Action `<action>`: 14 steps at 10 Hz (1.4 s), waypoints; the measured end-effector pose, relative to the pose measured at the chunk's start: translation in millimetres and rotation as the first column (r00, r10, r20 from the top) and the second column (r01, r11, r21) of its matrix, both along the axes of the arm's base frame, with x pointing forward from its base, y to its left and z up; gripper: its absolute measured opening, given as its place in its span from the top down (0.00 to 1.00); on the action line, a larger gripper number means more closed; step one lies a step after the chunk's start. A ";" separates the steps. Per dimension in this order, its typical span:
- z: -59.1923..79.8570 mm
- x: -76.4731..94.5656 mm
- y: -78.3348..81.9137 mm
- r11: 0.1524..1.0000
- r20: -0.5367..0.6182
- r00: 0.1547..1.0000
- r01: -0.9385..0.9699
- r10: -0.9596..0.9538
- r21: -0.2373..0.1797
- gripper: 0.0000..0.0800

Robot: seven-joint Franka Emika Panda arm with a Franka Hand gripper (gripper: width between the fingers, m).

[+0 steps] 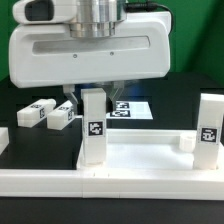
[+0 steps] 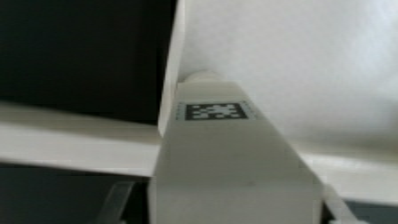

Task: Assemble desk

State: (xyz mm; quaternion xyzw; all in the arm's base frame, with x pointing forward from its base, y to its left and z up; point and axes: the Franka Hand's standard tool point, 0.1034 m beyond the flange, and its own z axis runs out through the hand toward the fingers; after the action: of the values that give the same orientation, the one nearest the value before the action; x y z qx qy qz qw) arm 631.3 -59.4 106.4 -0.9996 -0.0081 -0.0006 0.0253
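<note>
Desk, part-built. Your claw (image 1: 94,95) straddles one upright leg (image 1: 92,128) on the tabletop (image 1: 145,155); it grips the leg. Right leg (image 1: 210,130) stands. Two loose legs (image 1: 35,110) lie left, unfitted.

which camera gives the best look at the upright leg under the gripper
The exterior view. It shows the upright leg at nearly full height, standing below the gripper, with its tag facing the camera. The wrist view shows only a close, blurred stretch of the same leg with one tag, and the tabletop corner where it stands.
</note>
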 end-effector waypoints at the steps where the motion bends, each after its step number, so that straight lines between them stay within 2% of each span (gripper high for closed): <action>1: 0.0 0.1 -1.0 0.995 -0.003 0.995 0.099 -0.099 0.008 0.64; 2: -0.5 -0.2 -2.2 0.985 -0.007 0.986 0.169 -0.169 0.014 0.64; 5: -1.8 -0.4 -4.2 0.881 -0.031 0.881 0.473 -0.472 0.031 0.64; 8: -2.1 -0.6 -4.0 0.692 -0.056 0.692 0.722 -0.720 0.016 0.64; 11: -1.9 -0.5 -4.0 0.535 -0.069 0.534 0.845 -0.843 0.003 0.64; 12: -1.9 -0.5 -3.9 0.519 -0.070 0.518 0.855 -0.853 0.002 0.64; 14: -1.9 -0.5 -3.8 0.544 -0.068 0.543 0.839 -0.837 0.004 0.64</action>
State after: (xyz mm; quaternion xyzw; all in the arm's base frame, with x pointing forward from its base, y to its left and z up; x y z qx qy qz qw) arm 630.9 -63.2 104.5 -0.8813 0.4706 0.0161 0.0401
